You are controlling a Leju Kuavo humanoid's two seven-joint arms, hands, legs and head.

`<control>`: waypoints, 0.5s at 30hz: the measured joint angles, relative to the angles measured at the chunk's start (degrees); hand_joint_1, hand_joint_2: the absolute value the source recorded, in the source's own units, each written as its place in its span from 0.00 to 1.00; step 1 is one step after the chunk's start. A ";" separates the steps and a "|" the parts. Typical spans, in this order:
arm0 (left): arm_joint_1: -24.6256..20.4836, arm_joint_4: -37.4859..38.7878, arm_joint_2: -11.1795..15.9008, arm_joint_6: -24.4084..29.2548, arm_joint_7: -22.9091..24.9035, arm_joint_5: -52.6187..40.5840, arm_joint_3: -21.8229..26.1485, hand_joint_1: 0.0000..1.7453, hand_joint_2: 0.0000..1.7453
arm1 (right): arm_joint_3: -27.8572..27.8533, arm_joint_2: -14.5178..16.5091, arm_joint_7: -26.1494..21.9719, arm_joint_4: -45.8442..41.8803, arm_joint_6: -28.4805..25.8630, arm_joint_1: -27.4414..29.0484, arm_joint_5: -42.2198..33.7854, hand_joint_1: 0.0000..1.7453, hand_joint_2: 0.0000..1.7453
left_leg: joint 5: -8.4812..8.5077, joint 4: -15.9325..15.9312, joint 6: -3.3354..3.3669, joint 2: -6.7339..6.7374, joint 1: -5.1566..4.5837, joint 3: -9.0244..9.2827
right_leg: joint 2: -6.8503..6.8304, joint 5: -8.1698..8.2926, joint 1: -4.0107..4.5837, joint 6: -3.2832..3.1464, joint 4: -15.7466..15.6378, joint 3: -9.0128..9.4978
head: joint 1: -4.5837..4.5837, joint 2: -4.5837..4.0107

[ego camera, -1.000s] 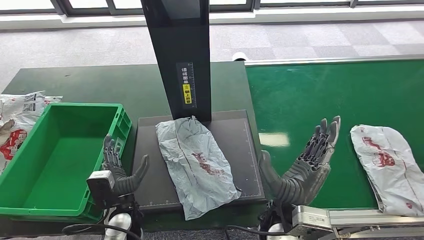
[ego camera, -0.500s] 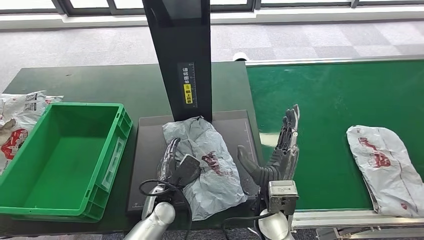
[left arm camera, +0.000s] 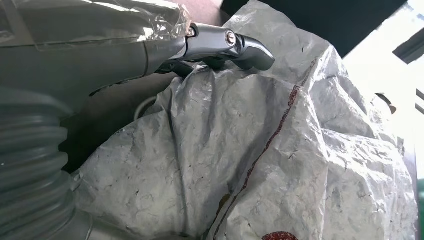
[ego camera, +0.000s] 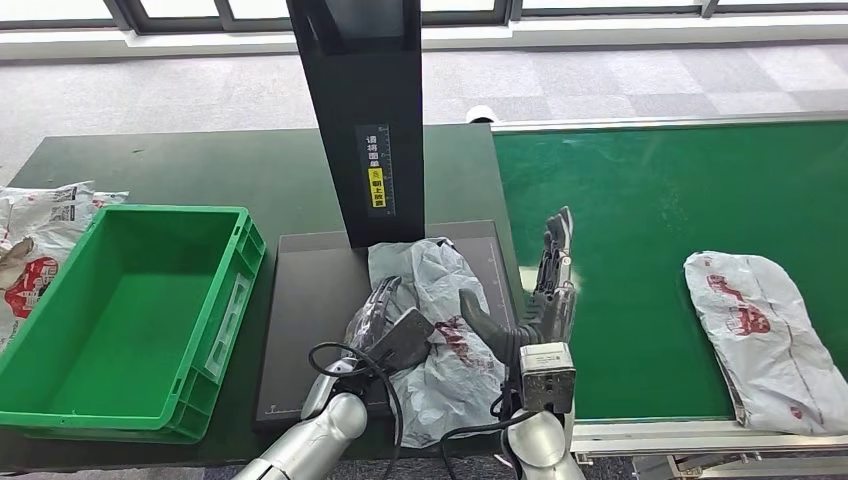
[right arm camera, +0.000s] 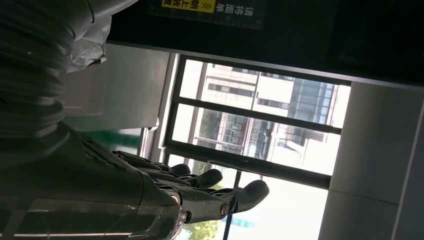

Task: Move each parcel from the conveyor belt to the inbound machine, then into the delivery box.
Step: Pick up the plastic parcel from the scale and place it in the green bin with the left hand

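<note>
A crumpled grey parcel (ego camera: pixel 447 300) (left arm camera: pixel 300 150) lies bunched up on the black plate (ego camera: pixel 310 300) of the inbound machine. My left hand (ego camera: pixel 385 325) (left arm camera: pixel 125 50) presses against its left side, fingers stretched along the edge and thumb (left arm camera: pixel 235 42) resting on the wrinkled plastic. My right hand (ego camera: pixel 535 295) (right arm camera: pixel 150 195) stands on edge at the parcel's right side, fingers straight and apart, thumb touching the bag. A second grey parcel (ego camera: pixel 765 335) with red print lies on the green conveyor belt (ego camera: pixel 650 200), to the right of my right hand.
The green delivery box (ego camera: pixel 235 275) stands left of the plate, with nothing inside. The machine's black column (ego camera: pixel 365 120) rises behind the plate. More parcels (ego camera: pixel 40 235) lie at the far left on the dark green table (ego camera: pixel 200 170).
Both hands have closed in on the parcel from either side. The left hand swung from beside the box onto the plate, and the parcel was pushed right and bunched up.
</note>
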 joint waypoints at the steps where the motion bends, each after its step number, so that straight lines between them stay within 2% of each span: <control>1: -0.32 0.27 -0.01 -0.29 0.74 0.42 -1.25 0.55 1.00 | 0.00 0.01 0.00 0.17 -0.13 -0.09 -0.09 0.00 1.00 | 0.00 0.00 0.00 -0.01 0.00 0.00 | -0.01 0.00 0.00 0.00 0.00 0.00 | 0.00 0.00; 2: -0.69 0.60 -0.02 -0.63 1.53 0.70 -2.59 0.80 1.00 | 0.00 0.02 -0.01 0.31 -0.28 -0.16 -0.23 0.00 1.00 | 0.00 0.00 0.00 -0.03 0.00 0.00 | -0.02 0.00 0.00 0.00 0.00 0.01 | 0.00 0.00; 3: -1.08 0.99 -0.02 -0.95 2.40 0.73 -3.97 1.00 1.00 | 0.00 0.02 -0.01 0.42 -0.45 -0.22 -0.35 0.00 1.00 | 0.00 0.00 0.00 -0.05 0.00 0.00 | -0.03 0.00 0.00 0.00 0.00 0.02 | 0.00 0.00; 9: -3.39 3.35 -0.02 -1.27 7.71 -1.37 -11.30 1.00 1.00 | 0.00 0.00 -0.01 1.14 -0.88 -0.70 -0.77 0.00 1.00 | -0.01 0.00 0.00 -0.06 0.00 -0.01 | -0.05 -0.01 0.00 0.00 0.00 0.16 | 0.00 0.00; 15: -4.80 4.81 -0.02 -0.55 9.31 -2.10 -14.53 1.00 1.00 | 0.00 0.02 -0.01 2.18 -0.60 -1.18 -0.62 0.00 1.00 | -0.09 -0.01 0.01 -0.05 0.00 -0.14 | -0.05 -0.07 0.00 0.04 -0.01 0.41 | 0.00 0.00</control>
